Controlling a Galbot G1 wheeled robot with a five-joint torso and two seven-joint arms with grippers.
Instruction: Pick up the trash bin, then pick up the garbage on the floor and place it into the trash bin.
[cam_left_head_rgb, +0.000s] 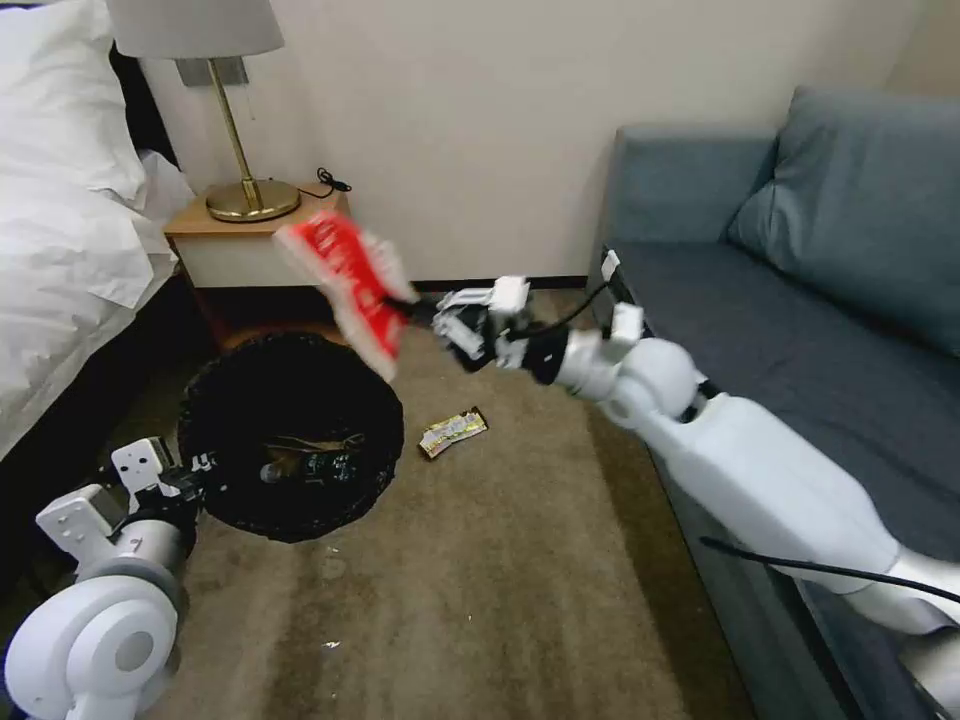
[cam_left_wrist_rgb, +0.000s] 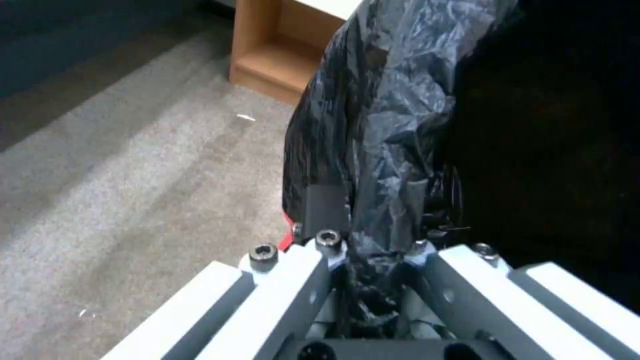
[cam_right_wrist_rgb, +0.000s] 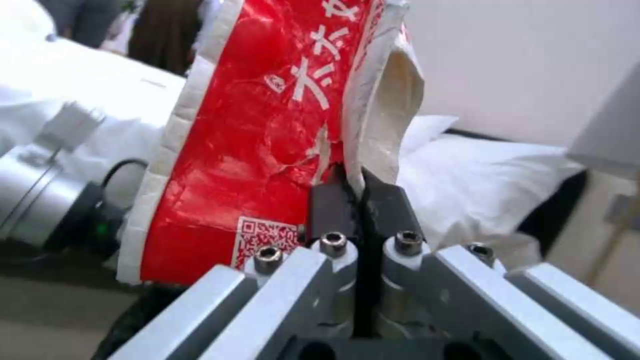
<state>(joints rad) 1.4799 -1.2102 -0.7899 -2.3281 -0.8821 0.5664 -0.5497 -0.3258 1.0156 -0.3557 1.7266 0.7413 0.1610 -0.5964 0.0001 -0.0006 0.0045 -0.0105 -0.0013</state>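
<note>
The trash bin (cam_left_head_rgb: 290, 400), lined with a crinkled black bag (cam_left_wrist_rgb: 400, 100), is held above the carpet at the lower left. My left gripper (cam_left_head_rgb: 190, 475) is shut on its left rim, with the bag pinched between the fingers (cam_left_wrist_rgb: 327, 205). Some litter lies inside the bin (cam_left_head_rgb: 305, 465). My right gripper (cam_left_head_rgb: 420, 305) is shut on the edge of the red wrapper (cam_left_head_rgb: 345, 290), which hangs tilted in the air just above the bin's far rim. In the right wrist view the black pads (cam_right_wrist_rgb: 333, 205) clamp the red wrapper (cam_right_wrist_rgb: 260, 140). A yellowish-silver wrapper (cam_left_head_rgb: 453, 432) lies on the carpet right of the bin.
A bed with white linen (cam_left_head_rgb: 60, 230) runs along the left. A wooden nightstand (cam_left_head_rgb: 250, 245) with a brass lamp (cam_left_head_rgb: 245, 195) stands behind the bin. A blue-grey sofa (cam_left_head_rgb: 800, 330) lines the right side. Brown carpet (cam_left_head_rgb: 480, 580) lies between them.
</note>
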